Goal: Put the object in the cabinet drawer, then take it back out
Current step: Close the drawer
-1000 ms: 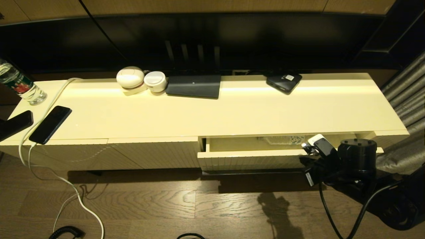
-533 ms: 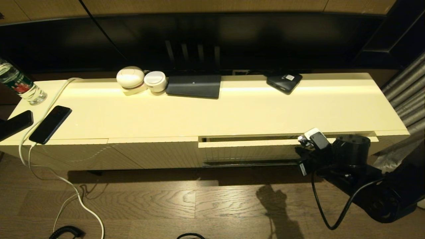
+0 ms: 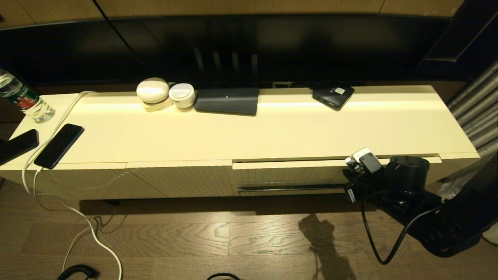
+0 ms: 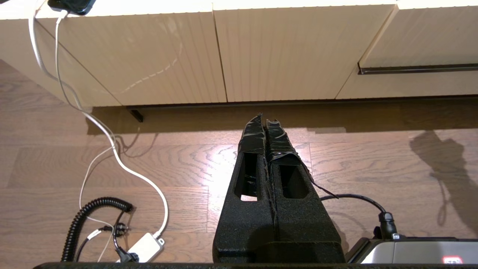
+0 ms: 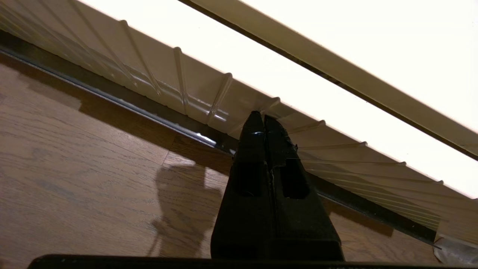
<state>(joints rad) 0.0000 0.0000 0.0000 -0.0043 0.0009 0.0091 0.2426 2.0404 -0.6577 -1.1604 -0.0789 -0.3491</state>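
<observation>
The cabinet drawer (image 3: 288, 177) on the cabinet's right half sits almost flush, with only a thin dark gap under the top board. Its dark handle strip (image 3: 291, 188) runs along the lower edge. The object is hidden. My right gripper (image 5: 261, 117) is shut and empty, its tips against the drawer's ribbed front (image 5: 157, 78) just above the handle strip, a little right of the drawer's middle. The right arm (image 3: 408, 175) reaches in from the right. My left gripper (image 4: 263, 119) is shut and empty, low over the floor before the left ribbed panels (image 4: 283, 52).
On the cabinet top stand a labelled bottle (image 3: 23, 99), two phones (image 3: 59, 145) with a white cable (image 3: 58, 116), two white round devices (image 3: 152, 90), a dark flat box (image 3: 227, 101) and a black device (image 3: 333, 96). Curtain folds (image 3: 478, 109) hang at the right.
The drawer has slid from partly open to nearly closed, and its inside no longer shows. My right gripper moved toward the cabinet with the drawer front.
</observation>
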